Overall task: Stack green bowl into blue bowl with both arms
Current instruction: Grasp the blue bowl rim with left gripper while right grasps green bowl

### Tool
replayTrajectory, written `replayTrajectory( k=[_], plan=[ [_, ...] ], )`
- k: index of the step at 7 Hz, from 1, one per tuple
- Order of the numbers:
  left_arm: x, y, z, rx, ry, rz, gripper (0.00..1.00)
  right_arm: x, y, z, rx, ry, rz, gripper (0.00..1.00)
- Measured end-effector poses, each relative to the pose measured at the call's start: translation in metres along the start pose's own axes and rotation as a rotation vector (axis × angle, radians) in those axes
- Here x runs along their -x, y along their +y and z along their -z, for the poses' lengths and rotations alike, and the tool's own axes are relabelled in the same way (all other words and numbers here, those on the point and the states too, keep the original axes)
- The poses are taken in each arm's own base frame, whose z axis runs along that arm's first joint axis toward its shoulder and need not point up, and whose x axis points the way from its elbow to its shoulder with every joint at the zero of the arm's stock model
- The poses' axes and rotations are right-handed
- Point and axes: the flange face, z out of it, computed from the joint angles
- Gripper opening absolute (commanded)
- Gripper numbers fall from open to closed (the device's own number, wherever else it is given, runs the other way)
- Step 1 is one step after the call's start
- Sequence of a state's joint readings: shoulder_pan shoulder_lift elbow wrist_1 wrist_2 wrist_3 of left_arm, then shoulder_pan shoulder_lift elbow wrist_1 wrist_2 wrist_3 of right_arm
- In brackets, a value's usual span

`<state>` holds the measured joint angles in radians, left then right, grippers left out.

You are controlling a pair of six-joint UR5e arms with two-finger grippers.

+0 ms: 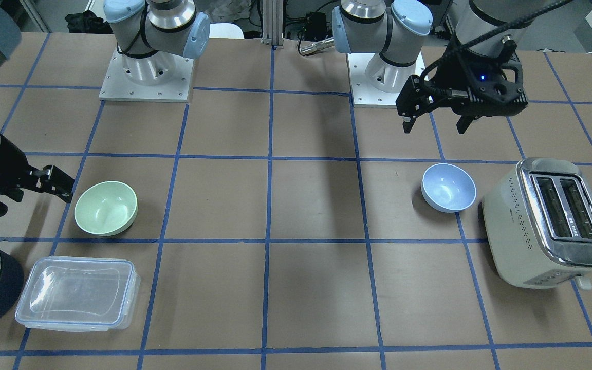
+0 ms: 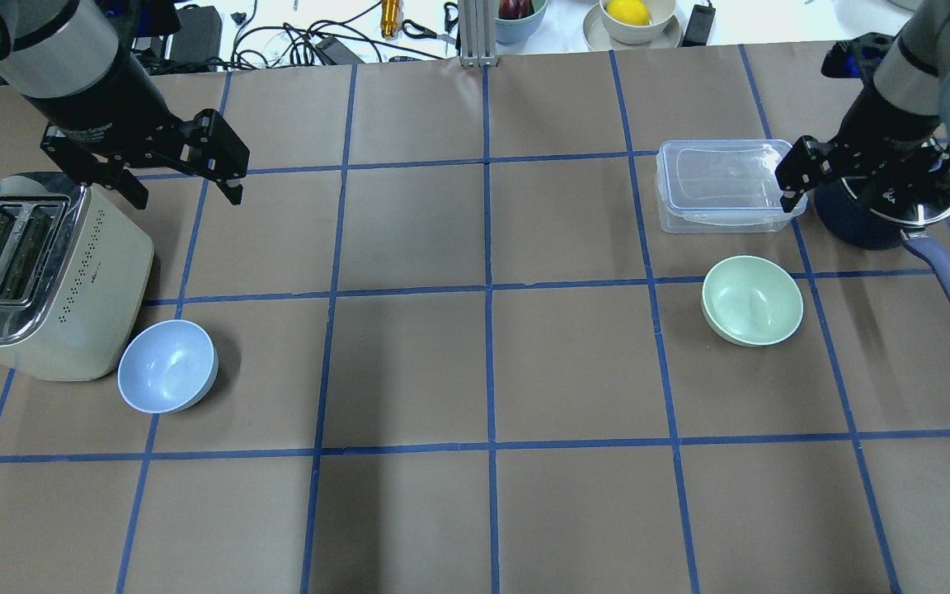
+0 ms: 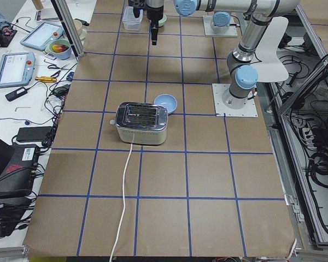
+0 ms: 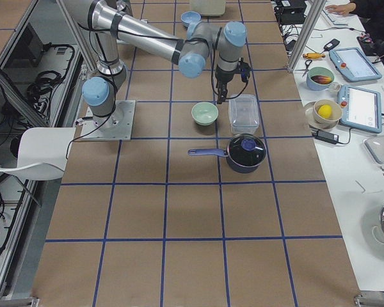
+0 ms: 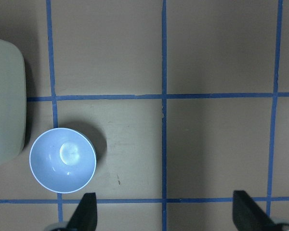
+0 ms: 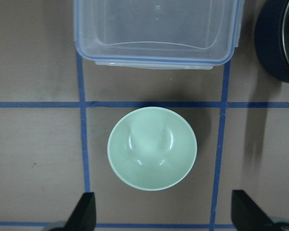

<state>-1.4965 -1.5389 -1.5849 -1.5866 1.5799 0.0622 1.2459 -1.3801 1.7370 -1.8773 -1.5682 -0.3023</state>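
As we read the overhead view from left to right, the toaster (image 2: 38,280) stands at the left edge of the view. Beyond it, the left gripper (image 2: 188,194) hangs clear of the table, jaws spread wide and gripping nothing. The blue bowl (image 2: 166,365) sits upright just beside the toaster's near right corner, possibly touching it; the angle does not settle this. Right of centre we find the clear lidded container (image 2: 726,196). The green bowl (image 2: 752,299) sits upright near it, on the robot's side, not touching. The right gripper (image 6: 166,216) hovers between the container's right end and the dark blue saucepan (image 2: 846,223), jaws spread wide and empty. Its wrist view places the green bowl just ahead of the fingertips. The two bowls lie well apart.
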Motion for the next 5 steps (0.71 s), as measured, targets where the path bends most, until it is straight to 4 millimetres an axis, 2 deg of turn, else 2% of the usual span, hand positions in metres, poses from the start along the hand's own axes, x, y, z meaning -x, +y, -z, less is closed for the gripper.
replayTrajectory(
  k=[1, 2, 3, 4, 5],
  plan=[
    [0.022, 0.001, -0.036, 0.055, 0.004, 0.018, 1.00, -0.009, 0.007, -0.047, -0.025, 0.005, 0.005, 1.00],
    [0.047, 0.004, -0.086, 0.091, 0.011, 0.036, 1.00, -0.010, 0.018, -0.079, -0.031, 0.007, 0.012, 1.00],
    [0.068, 0.012, -0.137, 0.097, 0.015, 0.036, 1.00, -0.008, 0.027, -0.098, -0.020, 0.002, 0.016, 1.00],
    [0.078, 0.023, -0.179, 0.092, 0.016, 0.036, 1.00, -0.006, 0.033, -0.110, -0.004, -0.003, 0.018, 1.00],
    [0.081, 0.031, -0.212, 0.093, 0.017, 0.040, 0.99, -0.005, 0.037, -0.121, 0.013, -0.010, 0.023, 0.87]
  ],
)
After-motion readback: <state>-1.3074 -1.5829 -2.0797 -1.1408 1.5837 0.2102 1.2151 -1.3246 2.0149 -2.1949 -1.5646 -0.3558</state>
